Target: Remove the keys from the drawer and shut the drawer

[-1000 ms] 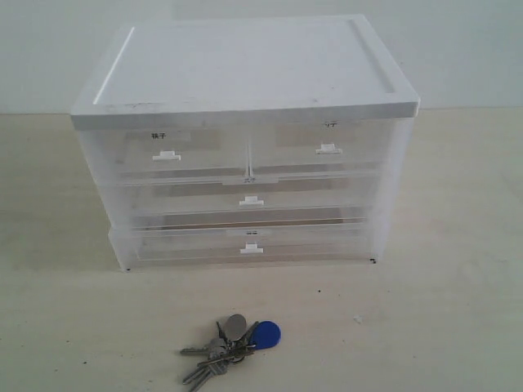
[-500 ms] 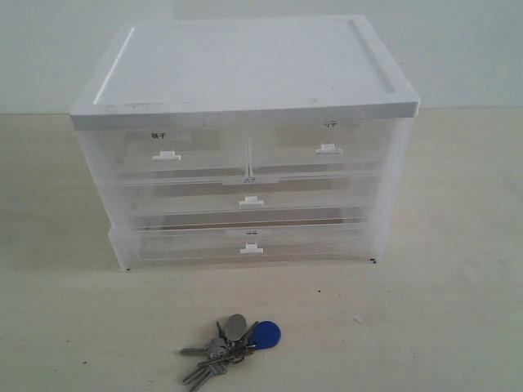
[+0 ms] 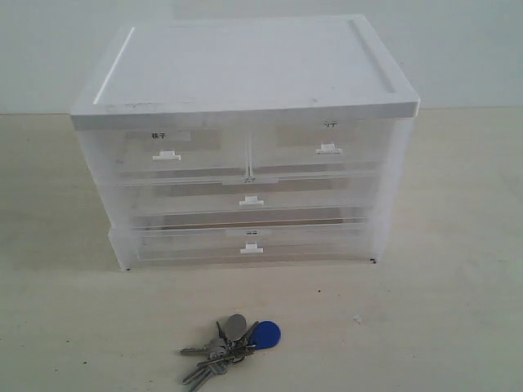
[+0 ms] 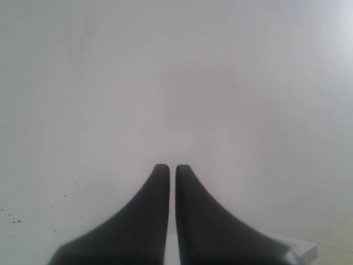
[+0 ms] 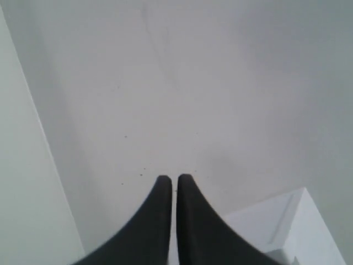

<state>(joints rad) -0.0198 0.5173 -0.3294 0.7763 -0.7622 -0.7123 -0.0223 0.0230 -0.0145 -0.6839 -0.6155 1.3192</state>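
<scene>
The keys [image 3: 232, 344], a silver-grey bunch with a round blue fob, lie on the tabletop in front of the drawer cabinet [image 3: 245, 73]. The drawer [image 3: 327, 148], the top right half-width one with the faint label, sits flush with the cabinet front, as do the other drawers except the bottom one, which stands slightly out. Neither arm shows in the exterior view. In its wrist view my left gripper [image 4: 172, 167] is shut and empty, facing a plain white surface. My right gripper [image 5: 174, 178] is also shut and empty before a white surface.
The top left half-width drawer [image 3: 166, 150] carries a darker label. Two full-width drawers [image 3: 251, 198] sit below the top pair. A white edge [image 5: 287, 221] shows in a corner of the right wrist view. The beige table [image 3: 441, 327] extends around the cabinet.
</scene>
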